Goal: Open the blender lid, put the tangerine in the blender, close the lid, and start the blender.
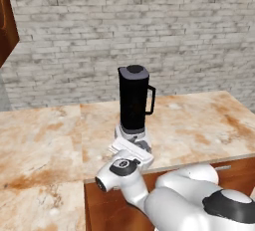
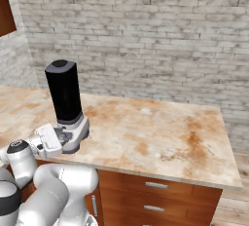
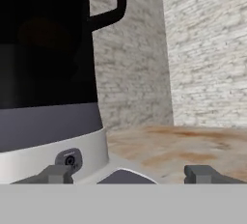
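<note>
The blender [image 1: 133, 103] stands on the counter, a black jar with a side handle [image 1: 151, 100] on a light grey base [image 1: 133, 136]. The grey blender lid [image 1: 134, 71] sits flat on the jar's top. My gripper [image 1: 130, 146] is low at the front of the base, its fingers pointing at it. In the hand view the gripper [image 3: 131, 175] is open. Its left fingertip [image 3: 55, 174] is just below a round button [image 3: 70, 160] on the base [image 3: 53, 150], and nothing is between the tips. A faint brownish patch shows through the dark jar [image 3: 43, 49]; I cannot tell if it is the tangerine.
The marble counter [image 2: 155, 132] runs wide to the right of the blender [image 2: 64, 93], with a brick wall behind. Wooden drawers [image 2: 155, 191] sit under the counter's front edge. A wooden cabinet corner [image 1: 6, 21] hangs at the upper left.
</note>
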